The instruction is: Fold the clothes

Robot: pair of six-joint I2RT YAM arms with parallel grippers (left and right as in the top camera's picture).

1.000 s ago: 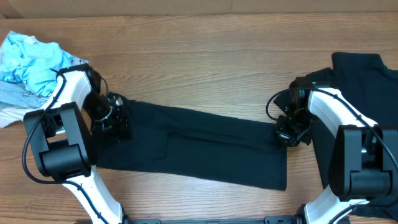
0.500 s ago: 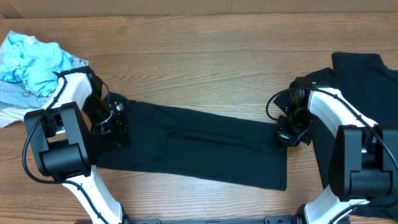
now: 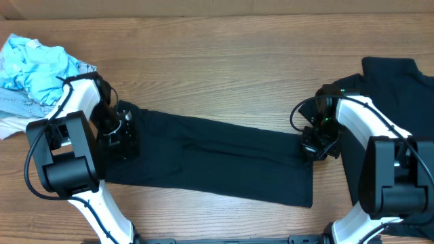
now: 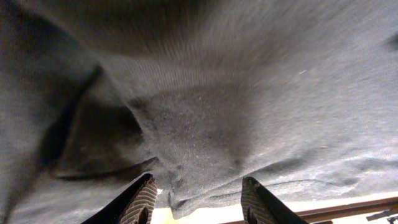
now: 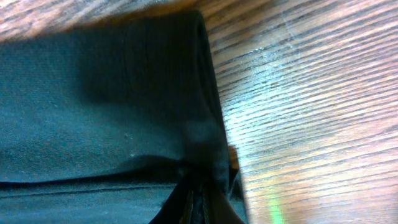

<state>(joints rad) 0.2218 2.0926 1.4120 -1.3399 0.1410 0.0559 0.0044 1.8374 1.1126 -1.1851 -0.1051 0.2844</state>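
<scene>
Evidently soft and limp, the shirt [image 3: 210, 159] lay banded across the surface [image 3: 224, 68]. The right tool [image 3: 315, 148] pinched its 3 o'clock edge, and the left tool [image 3: 125, 137] stood half-open astride the 9 o'clock end. Corners would likely grip best.

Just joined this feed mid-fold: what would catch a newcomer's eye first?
A black T-shirt, folded into a long band, lies across the middle of the table, with the right pincer shut on its right end and the left pincer open over its left end. A crumpled light-blue heap sits far left, and a second black shirt lies at the right edge.
</scene>
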